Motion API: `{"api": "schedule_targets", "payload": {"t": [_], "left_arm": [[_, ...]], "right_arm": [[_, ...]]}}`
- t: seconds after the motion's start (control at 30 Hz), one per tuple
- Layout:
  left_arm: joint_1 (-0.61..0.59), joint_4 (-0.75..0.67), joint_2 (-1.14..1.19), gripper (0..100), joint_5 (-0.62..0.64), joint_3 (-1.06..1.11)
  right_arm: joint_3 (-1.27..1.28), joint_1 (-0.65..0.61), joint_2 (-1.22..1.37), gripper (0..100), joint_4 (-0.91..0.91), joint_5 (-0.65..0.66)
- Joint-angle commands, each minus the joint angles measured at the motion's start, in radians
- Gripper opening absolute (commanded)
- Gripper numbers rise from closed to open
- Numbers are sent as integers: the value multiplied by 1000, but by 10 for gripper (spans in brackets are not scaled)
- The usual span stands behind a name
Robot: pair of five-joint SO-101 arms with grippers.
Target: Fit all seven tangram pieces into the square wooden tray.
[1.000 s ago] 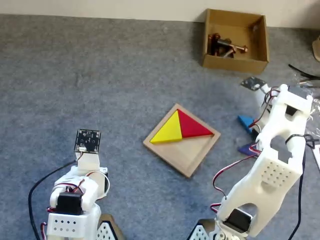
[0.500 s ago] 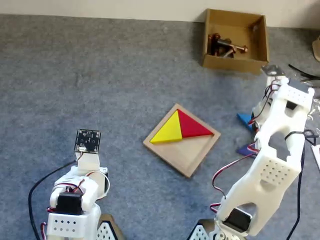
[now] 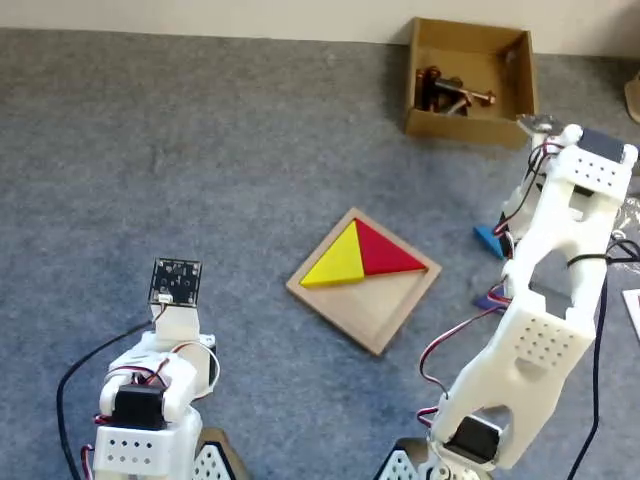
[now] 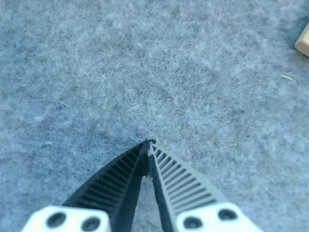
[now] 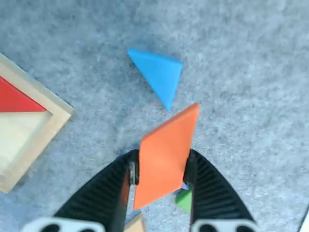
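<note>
L gripper [image 4: 147,145] is seen closed, empty, over carpet [image 4: 145,58]. At centre, tray [image 3: 385,318] is occupied by yellow triangle [image 3: 335,262] & red triangle [image 3: 385,252]. R gripper [image 5: 161,166] is clamped on orange piece [image 5: 169,140], off-tray. Step judged: transport; next, piece must be aligned w/ bare half.

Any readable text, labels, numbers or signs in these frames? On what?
None can be read.
No print visible on the orange piece, the blue piece, the wooden tray or the cardboard box.
The white sheet at the table's right edge is too small to tell.
</note>
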Motion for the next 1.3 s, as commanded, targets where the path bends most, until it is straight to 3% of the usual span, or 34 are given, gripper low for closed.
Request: {"api": "schedule_targets", "payload": {"t": [0.0,0.23,0.43,0.8,1.03,1.27], "left_arm": [[16,-2,-7,5,8,19],[16,-2,-7,5,8,19],[16,-2,-7,5,8,19],[16,-2,-7,5,8,19],[16,-2,-7,5,8,19],[16,-2,-7,5,8,19]], "right_arm": [[-58,-50,-10,94,16,-107],[-54,-147,-5,94,18,-368],[101,-259,-12,94,18,-600],[177,-392,-13,66,18,-783],[199,-473,-105,34,18,-790],[415,-522,-223,33,16,-790]]}}
